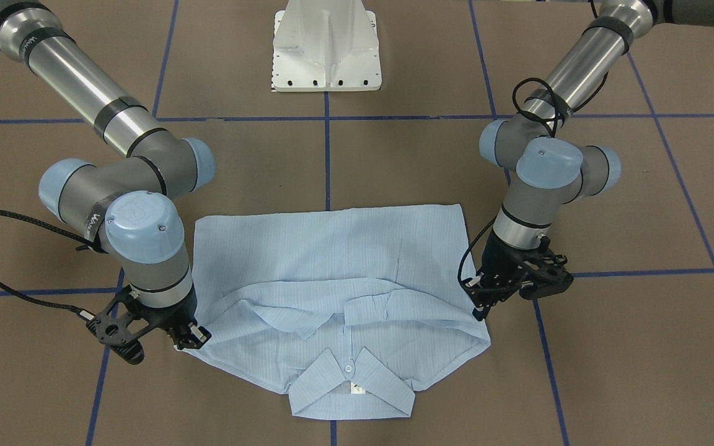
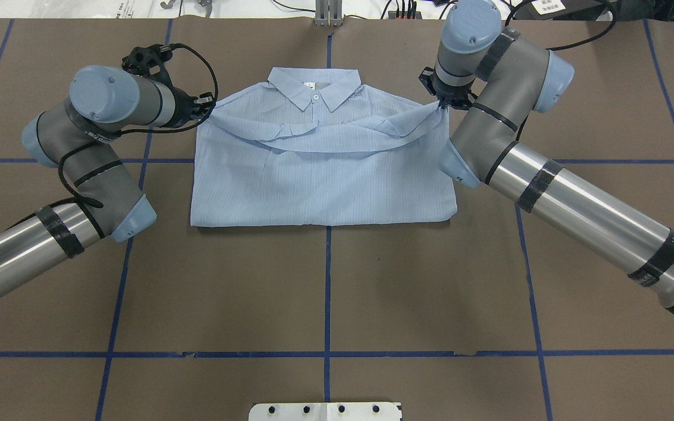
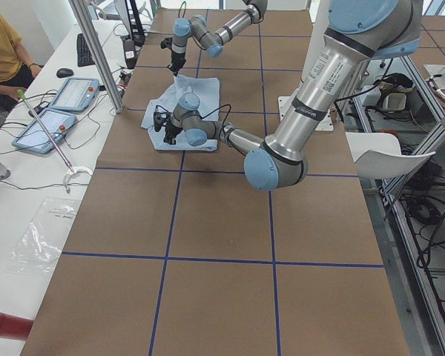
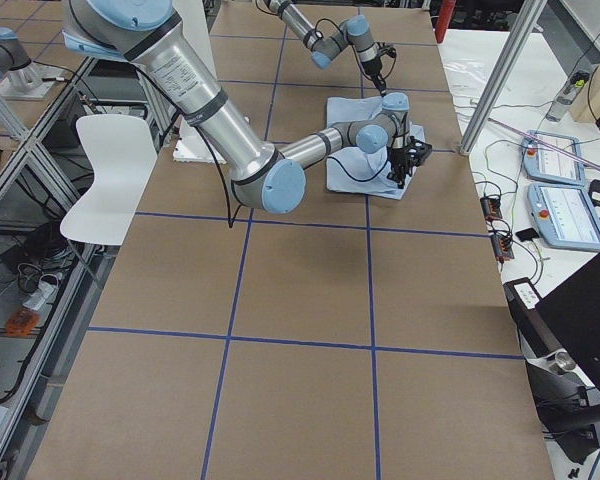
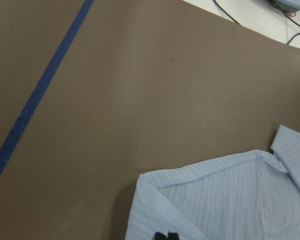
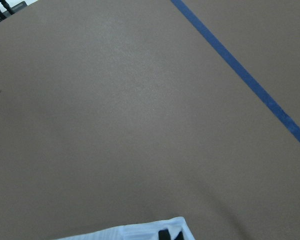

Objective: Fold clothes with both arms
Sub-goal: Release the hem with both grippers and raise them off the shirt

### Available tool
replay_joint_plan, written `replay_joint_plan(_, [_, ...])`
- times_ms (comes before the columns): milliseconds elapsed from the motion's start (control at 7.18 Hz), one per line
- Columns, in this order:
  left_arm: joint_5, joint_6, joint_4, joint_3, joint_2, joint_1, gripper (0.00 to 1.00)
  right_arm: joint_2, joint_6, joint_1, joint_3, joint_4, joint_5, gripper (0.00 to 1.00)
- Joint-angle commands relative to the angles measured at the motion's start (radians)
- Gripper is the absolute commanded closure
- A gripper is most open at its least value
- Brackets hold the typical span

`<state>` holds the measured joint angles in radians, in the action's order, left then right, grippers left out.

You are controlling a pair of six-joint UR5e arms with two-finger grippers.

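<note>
shirt (image 2: 325, 181) lies flat on the table (image 2: 325, 292), buttoned face up. collar (image 2: 313, 88) is on the side away from the robot base, sleeves (image 2: 325, 137) crossed over the chest. left tool (image 2: 205, 110) is clamped on the shoulder corner on its side, right tool (image 2: 443, 105) on the other. both wrist views show black fingertips (image 5: 162, 235) pressed together with cloth between them. the right-side corner is pulled up into a small peak; the left one sits lower.

my read: the step is pulling the shoulders straight on the table, just before letting go, task roughly past halfway. to do it well:
- lower both corners together and level
- hold the span between the tools just taut so the collar edge doesn't sag
- pull straight in sync, lay down flat
- don't go too high, or the bottom layer drags and the sleeves slide out

material: thin light-blue cloth with fine stripes. looks limp and creases easily, with soft ridges at the sleeve folds. collar looks stiffer, pointed, with one small white button (image 2: 315, 97). table cover is matte brown with blue tape lines (image 2: 327, 280).
</note>
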<state>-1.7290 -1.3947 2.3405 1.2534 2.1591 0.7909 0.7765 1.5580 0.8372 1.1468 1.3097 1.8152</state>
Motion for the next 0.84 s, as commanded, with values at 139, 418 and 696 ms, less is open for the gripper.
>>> replay_joint_plan(139, [0.014, 0.006, 0.019, -0.026, 0.002, 0.007, 1.00, -0.003, -0.009, 0.000, -0.002, -0.003, -0.001, 1.00])
replay_joint_plan(418, [0.022, 0.029, 0.019, -0.026, 0.002, 0.020, 1.00, -0.005, -0.009, 0.000, -0.002, -0.003, -0.001, 1.00])
replay_joint_plan(696, [0.022, 0.033, 0.025, -0.028, 0.004, 0.021, 1.00, -0.005, -0.009, 0.002, -0.002, -0.003, -0.001, 1.00])
